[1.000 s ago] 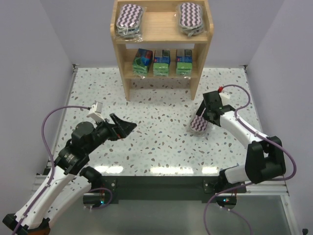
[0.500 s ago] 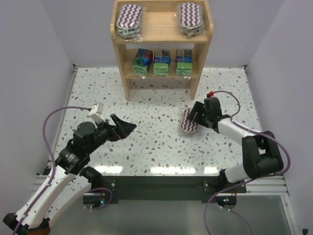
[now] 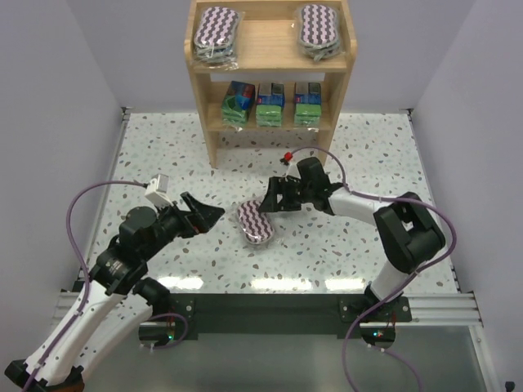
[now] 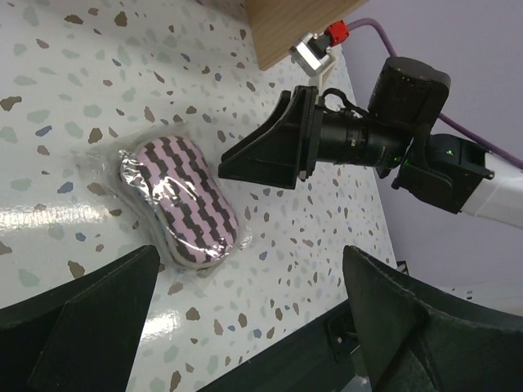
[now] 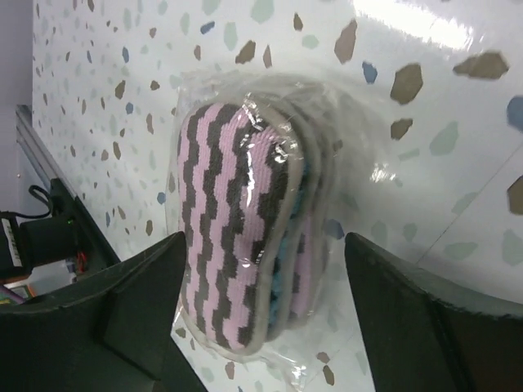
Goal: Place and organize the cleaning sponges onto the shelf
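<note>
Bright, sharp; glare on table (image 3: 270,282)

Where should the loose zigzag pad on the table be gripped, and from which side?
Probably across the narrow waist of the zigzag pad, coming from above: it lies flat on the table, an elongated oval, and loose wrap rims its edge.

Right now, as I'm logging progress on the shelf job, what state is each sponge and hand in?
Loose zigzag sponge: flat on the table, wrapped, not held.
Shelved zigzag sponges: two, on the top tier of the shelf.
Green-and-blue packs: three, upright on the lower tier.
Left hand: open, empty.
Right hand: open, beside the loose sponge, empty.
</note>
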Robot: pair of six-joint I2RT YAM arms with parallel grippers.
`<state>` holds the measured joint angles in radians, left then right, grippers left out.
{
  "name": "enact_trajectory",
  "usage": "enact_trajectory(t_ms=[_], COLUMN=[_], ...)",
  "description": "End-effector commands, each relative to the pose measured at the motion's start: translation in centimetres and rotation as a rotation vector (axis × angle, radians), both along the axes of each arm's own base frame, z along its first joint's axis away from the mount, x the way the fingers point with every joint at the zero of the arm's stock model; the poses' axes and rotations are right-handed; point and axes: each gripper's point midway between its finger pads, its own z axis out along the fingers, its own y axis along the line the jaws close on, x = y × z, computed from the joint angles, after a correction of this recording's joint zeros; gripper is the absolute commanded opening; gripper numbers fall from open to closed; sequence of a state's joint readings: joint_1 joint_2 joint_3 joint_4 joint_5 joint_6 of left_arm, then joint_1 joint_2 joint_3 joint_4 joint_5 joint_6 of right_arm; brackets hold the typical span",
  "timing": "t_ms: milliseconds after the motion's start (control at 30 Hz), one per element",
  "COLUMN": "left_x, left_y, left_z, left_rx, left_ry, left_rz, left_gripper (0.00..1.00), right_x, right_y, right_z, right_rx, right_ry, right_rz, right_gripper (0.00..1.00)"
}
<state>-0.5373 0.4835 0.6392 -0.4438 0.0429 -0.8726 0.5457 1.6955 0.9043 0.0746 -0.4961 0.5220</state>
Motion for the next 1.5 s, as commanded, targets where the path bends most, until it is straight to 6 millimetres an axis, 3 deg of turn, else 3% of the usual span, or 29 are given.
enact_trajectory(t_ms=[0,33,167,200,267,300,367,400,467,500,567,600,633,667,700,733,767,900,967,1000,1167,1200,1300,1467], left_x=[0.1,0.1,0.3,0.4,0.3,0.4,0.3,0.3,0.5,0.4,0.5,0.3,0.3,0.6,0.3,0.7,0.3,0.9,1.3,0.9,0.5,0.1,-0.1,0.2], left_y=[0.2,0.2,0.3,0.4,0.3,0.0,-0.9,-1.2,-1.7,-1.8,-2.3,-2.4,-2.5,-2.8,-2.9,-3.4,-3.9,-6.4,-7.7,-8.4,-11.6,-12.0,-12.7,-13.4], left_z=[-0.2,-0.2,-1.2,-1.9,-2.9,-4.2,-5.2,-7.1,-8.5,-10.4,-11.5,-13.4,-14.1,-14.4,-16.0,-15.8,-16.6,-15.9,-15.1,-15.8,-16.0,-16.7,-17.1,-16.2], left_rx=[0.0,0.001,0.02,0.031,0.047,0.064,0.072,0.099,0.117,0.143,0.15,0.174,0.183,0.177,0.194,0.174,0.172,0.109,0.083,0.092,0.066,0.079,0.074,0.053], left_ry=[0.0,0.0,0.015,0.035,0.065,0.097,0.115,0.162,0.192,0.241,0.253,0.302,0.311,0.305,0.346,0.328,0.347,0.299,0.278,0.296,0.297,0.32,0.329,0.301], left_rz=[0.013,0.013,0.025,0.033,0.023,0.009,-0.041,-0.056,-0.08,-0.092,-0.119,-0.127,-0.134,-0.141,-0.15,-0.158,-0.179,-0.222,-0.24,-0.262,-0.322,-0.333,-0.343,-0.353], left_gripper=[1.0,1.0,1.0,1.0,0.95,0.77,0.43,0.16,0.0,0.0,0.0,0.0,0.0,0.0,0.0,0.0,0.0,0.0,0.0,0.0,0.0,0.0,0.0,0.0], right_x=[1.9,1.6,3.3,2.9,1.3,0.2,-2.1,-2.9,-5.0,-5.6,-7.4,-8.0,-8.9,-9.3,-9.6,-10.0,-10.1,-10.2,-10.1,-9.8,-9.0,-8.8,-8.5,-8.0], right_y=[0.2,-0.3,-5.2,-5.8,-6.5,-6.3,-6.9,-7.0,-7.6,-7.6,-7.6,-7.5,-7.1,-6.8,-6.6,-6.2,-5.9,-5.2,-5.0,-4.9,-4.1,-3.9,-3.5,-4.3], right_z=[3.6,3.8,4.4,5.3,5.1,6.3,5.1,5.4,5.6,5.6,5.7,5.7,5.5,5.6,5.8,5.6,5.7,5.3,5.1,5.1,5.1,5.1,4.6,3.0], right_rx=[0.014,-0.008,-0.239,-0.241,-0.242,-0.196,-0.203,-0.183,-0.164,-0.152,-0.134,-0.124,-0.121,-0.111,-0.092,-0.085,-0.067,-0.011,0.014,0.029,0.104,0.12,0.129,0.032], right_ry=[-0.107,-0.101,-0.126,-0.118,-0.075,-0.074,-0.036,-0.028,-0.029,-0.017,0.001,0.022,0.032,0.035,0.055,0.056,0.074,0.123,0.133,0.151,0.198,0.216,0.251,0.268], right_rz=[0.051,0.048,-0.195,-0.236,-0.251,-0.249,-0.25,-0.259,-0.257,-0.262,-0.243,-0.25,-0.232,-0.229,-0.246,-0.243,-0.263,-0.325,-0.35,-0.383,-0.458,-0.475,-0.51,-0.561], right_gripper=[0.85,0.87,0.99,0.98,0.95,0.89,0.82,0.79,0.64,0.47,0.27,0.12,0.1,0.1,0.15,0.23,0.37,0.62,0.68,0.71,0.76,0.77,0.77,0.78])
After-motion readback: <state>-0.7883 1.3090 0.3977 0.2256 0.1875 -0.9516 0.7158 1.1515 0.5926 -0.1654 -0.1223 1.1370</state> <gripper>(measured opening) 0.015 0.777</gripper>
